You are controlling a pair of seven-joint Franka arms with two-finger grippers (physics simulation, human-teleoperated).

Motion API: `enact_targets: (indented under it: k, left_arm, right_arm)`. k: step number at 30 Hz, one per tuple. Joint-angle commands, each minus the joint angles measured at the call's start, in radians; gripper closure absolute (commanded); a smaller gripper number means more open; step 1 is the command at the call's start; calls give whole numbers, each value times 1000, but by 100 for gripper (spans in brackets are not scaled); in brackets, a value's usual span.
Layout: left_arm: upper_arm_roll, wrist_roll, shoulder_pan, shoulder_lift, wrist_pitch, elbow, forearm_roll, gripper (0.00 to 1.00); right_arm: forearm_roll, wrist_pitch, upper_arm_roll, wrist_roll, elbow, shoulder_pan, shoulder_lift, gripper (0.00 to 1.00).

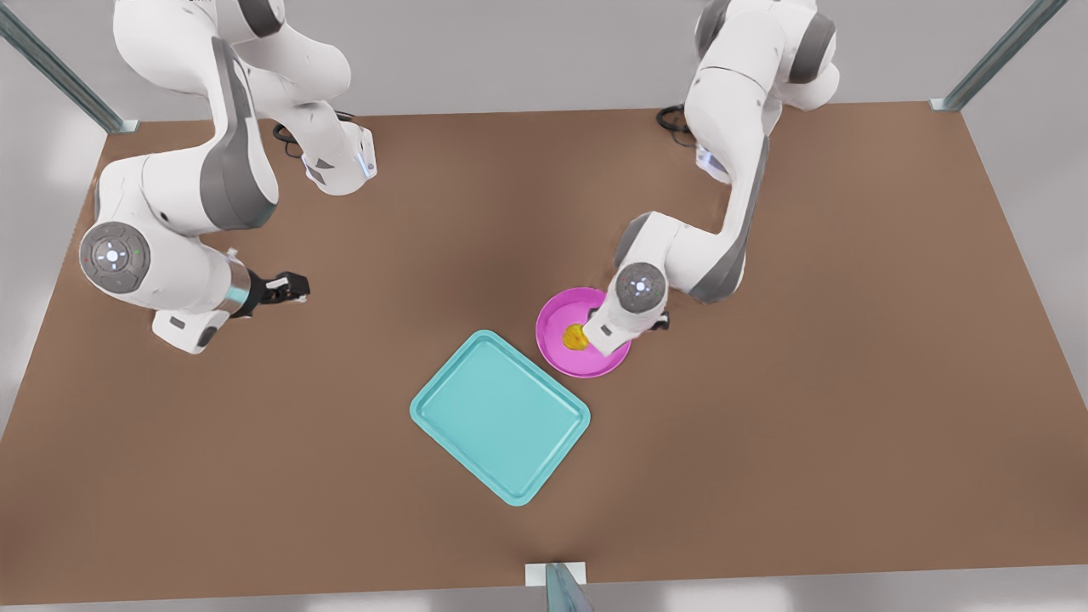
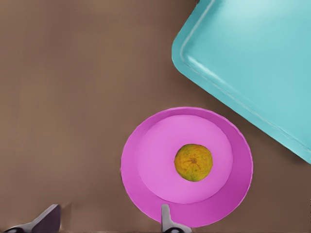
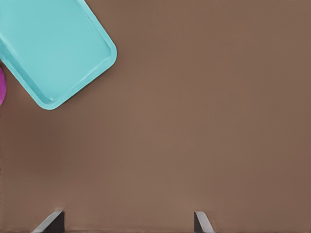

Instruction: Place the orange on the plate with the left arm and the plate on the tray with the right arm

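Orange on the plate, plate beside the tray.

My left pincer [image 2: 109, 219] hangs above the pink plate [image 2: 146, 194] with its fingers apart, holding nothing; the orange [image 2: 193, 162] sits in the plate's middle. The plate rests on the brown table [image 1: 807, 382], just beside the teal tray [image 1: 500, 416] and not on it. My right pincer [image 3: 127, 223] waits well apart on the front view's left, fingers spread over bare table.
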Motion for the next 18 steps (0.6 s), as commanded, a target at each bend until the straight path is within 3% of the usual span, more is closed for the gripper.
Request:
enact_targets:
  k: [1, 3, 4, 5, 6, 7, 9, 11, 14, 16, 18]
  left_arm:
    - [221, 157, 3, -81, -516, 114, -1, 0]
    - [339, 186, 6, -94, -564, 171, -38, 0]
    - [277, 212, 124, -142, -581, 179, -40, 0]
    - [-169, 212, 460, -216, -570, 176, 61, 0]
    - [-472, 215, 673, -245, -510, 163, 198, 0]
    - [-521, 226, 732, -297, -420, 98, 198, 0]
    - [-533, 215, 752, -359, -352, 10, 198, 0]
    - [-529, 217, 775, -364, -510, 5, 167, 0]
    - [-530, 218, 761, -365, -308, 1, 206, 0]
    - [-529, 202, 741, -420, -122, -157, 213, 0]
    - [-512, 199, 741, -426, -151, -162, 212, 0]
  right_arm:
    - [70, 114, 1, 6, -87, 74, -6, 0]
    - [130, 321, 1, 29, -214, 151, 2, 0]
    - [166, 404, 1, 164, -227, 182, 29, 0]
    - [167, 454, 1, 356, -227, 220, 61, 0]
    - [167, 496, 1, 506, -228, 249, 95, 0]
    - [167, 519, 1, 619, -254, 285, 100, 0]
    - [239, 641, 1, 788, -348, 338, 100, 0]
    - [248, 687, 1, 952, -362, 409, 140, 0]
    - [431, 790, 1, 1020, -360, 432, 216, 0]
    - [629, 802, 1, 1008, -377, 434, 230, 0]
    - [713, 795, 2, 986, -374, 434, 258, 0]
